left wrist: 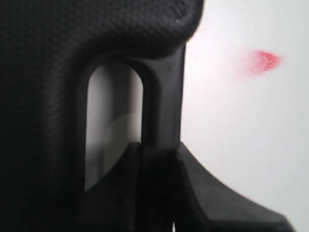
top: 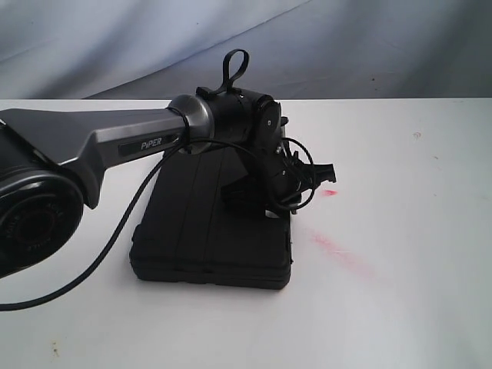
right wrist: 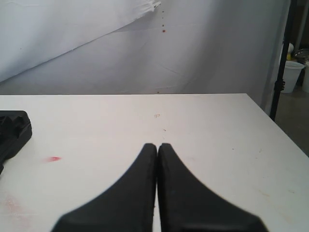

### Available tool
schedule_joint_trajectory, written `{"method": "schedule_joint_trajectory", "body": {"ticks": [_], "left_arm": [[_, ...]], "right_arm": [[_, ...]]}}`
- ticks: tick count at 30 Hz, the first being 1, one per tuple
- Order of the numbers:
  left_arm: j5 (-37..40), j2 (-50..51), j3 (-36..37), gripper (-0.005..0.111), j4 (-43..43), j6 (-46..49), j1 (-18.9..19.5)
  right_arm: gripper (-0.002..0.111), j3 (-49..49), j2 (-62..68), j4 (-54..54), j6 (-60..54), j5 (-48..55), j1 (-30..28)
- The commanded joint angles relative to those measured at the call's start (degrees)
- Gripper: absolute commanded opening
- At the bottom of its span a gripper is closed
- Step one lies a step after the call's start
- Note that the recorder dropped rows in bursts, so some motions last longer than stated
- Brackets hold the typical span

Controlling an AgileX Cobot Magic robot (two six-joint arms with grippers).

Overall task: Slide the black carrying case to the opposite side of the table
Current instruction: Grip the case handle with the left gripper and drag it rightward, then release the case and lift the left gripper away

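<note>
Exterior view: the black carrying case lies flat at centre frame on the white table, with a pink-red smear just beside its right edge. The left arm reaches in from the left of the frame across the lid. Left wrist view: the left gripper appears clamped on the case's handle. Right wrist view: the right gripper, fingers pressed together, hovers over bare tabletop, with the case's corner at the frame's left edge, well apart.
</note>
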Motion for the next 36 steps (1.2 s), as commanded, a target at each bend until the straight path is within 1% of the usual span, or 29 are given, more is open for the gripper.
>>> {"method": "schedule_joint_trajectory", "body": {"ticks": [1, 8, 10, 19, 30, 36], "left_arm": [[-4.76, -0.19, -0.78, 0.015, -2.85, 1.93, -0.46], [-3.95, -0.21, -0.78, 0.040, -2.47, 3.39, -0.46], [-3.40, -0.31, -0.78, 0.044, -1.41, 3.39, -0.46], [-4.01, -2.32, -0.78, 0.044, 6.37, 1.37, -0.46], [-3.80, -2.69, -0.78, 0.044, 8.90, 1.37, -0.46], [-0.86, -3.22, -0.78, 0.044, 10.62, 1.50, -0.46]], "right_arm": [[0.000, 0.22, -0.14, 0.47, 0.05, 0.12, -0.40], [0.000, 0.22, -0.14, 0.47, 0.05, 0.12, -0.40], [0.000, 0.22, -0.14, 0.47, 0.05, 0.12, -0.40], [0.000, 0.22, -0.14, 0.47, 0.05, 0.12, -0.40], [0.000, 0.22, -0.14, 0.47, 0.05, 0.12, -0.40], [0.000, 0.22, -0.14, 0.47, 0.05, 0.12, -0.40]]}}
